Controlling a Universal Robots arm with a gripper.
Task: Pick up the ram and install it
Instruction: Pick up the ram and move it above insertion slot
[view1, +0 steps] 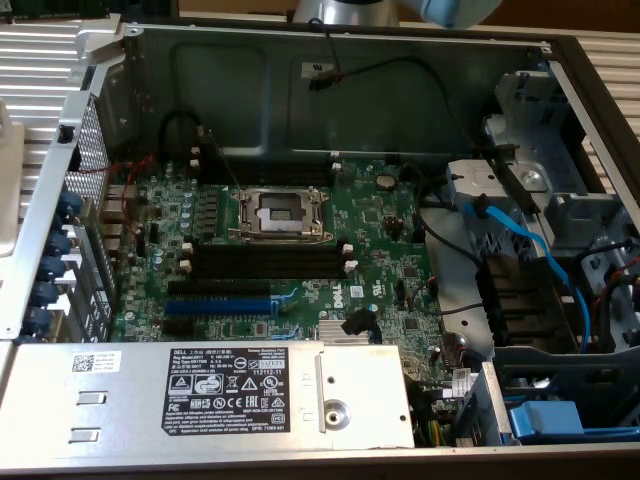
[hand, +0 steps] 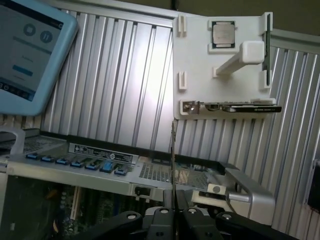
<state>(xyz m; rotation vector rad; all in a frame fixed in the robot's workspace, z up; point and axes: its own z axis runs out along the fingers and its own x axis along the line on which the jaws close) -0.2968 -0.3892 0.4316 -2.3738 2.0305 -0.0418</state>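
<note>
The black hand (hand: 172, 214) is clenched on the ram (hand: 172, 160), a long, thin, flat dark stick seen edge-on and standing upright between the fingers (hand: 161, 216). Just beyond it lies the open grey metal computer case (hand: 100, 159) on the ribbed silver desk (hand: 125, 75). Farther off, a white plastic holder plate (hand: 200, 65) carries a square silver processor chip (hand: 223, 32). In the exterior view, the green motherboard (view1: 380, 230) shows long black slots (view1: 265, 262) standing empty.
</note>
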